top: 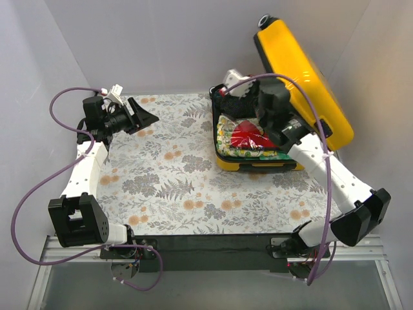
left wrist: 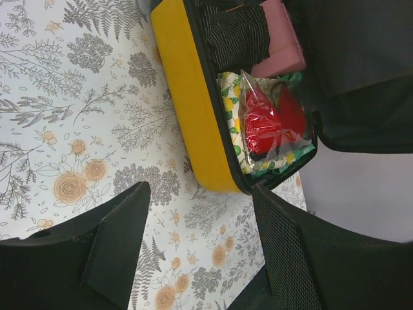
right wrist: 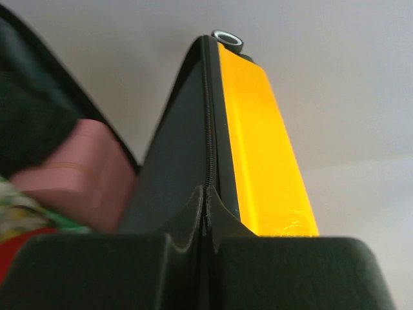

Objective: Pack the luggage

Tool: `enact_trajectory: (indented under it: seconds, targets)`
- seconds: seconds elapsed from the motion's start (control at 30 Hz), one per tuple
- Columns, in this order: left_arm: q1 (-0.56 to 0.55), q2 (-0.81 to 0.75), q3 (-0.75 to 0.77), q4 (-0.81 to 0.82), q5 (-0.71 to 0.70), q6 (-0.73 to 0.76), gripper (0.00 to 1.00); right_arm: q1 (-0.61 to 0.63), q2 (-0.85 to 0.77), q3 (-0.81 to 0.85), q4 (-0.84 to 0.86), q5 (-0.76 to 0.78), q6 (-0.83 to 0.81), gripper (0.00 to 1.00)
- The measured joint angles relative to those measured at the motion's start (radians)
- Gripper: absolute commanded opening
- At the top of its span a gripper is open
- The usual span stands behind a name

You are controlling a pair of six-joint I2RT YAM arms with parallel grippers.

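1. The desk (top: 168,194) carries everything. The suitcase (top: 258,165) lies open on it, its base right under the right hand and well across from the left hand.
2. The lid (top: 303,71) stands tilted back just ahead of the right hand, its zipped edge in line with the fingertips.
3. The right arm reaches forward over the open base with the wrist raised. The right hand (right wrist: 205,210) has its fingers pressed together and holds the lid's zipped edge.
4. The left hand (left wrist: 200,194) is spread and empty, hovering above the desk and aimed at the suitcase.
5. A striped cloth (left wrist: 235,32), a pink case (left wrist: 281,45) and a red packet (left wrist: 268,123) lie below the right hand.
6. The base looks full, so closing seems next. Get the right hand behind the lid's rim and swing it over in a slow arc. The packet may catch the edge, so press it flat first. The left hand could steady the base.
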Motion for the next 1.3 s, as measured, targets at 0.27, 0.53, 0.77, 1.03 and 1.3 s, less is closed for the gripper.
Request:
enact_trajectory:
  seconds: [0.27,0.53,0.77,1.03,1.3]
  targets:
    - [0.012,0.0,-0.034,0.011,-0.002,-0.005,0.63,0.32,0.105,-0.12,-0.127,0.011,0.213,0.01]
    - [0.015,-0.001,-0.155,0.01,0.003,-0.012,0.64,0.45,0.318,0.05,-0.332,-0.134,0.366,0.52]
    - [0.015,0.02,-0.174,0.028,0.041,-0.027,0.64,0.399,0.233,0.195,-0.366,-0.271,0.486,0.52]
    - [0.015,0.052,-0.192,0.066,0.075,-0.049,0.64,-0.482,0.108,0.169,-0.346,-0.519,0.687,0.4]
    - [0.015,0.079,-0.192,0.075,0.068,-0.049,0.64,-0.914,0.188,0.084,-0.412,-0.592,0.78,0.28]
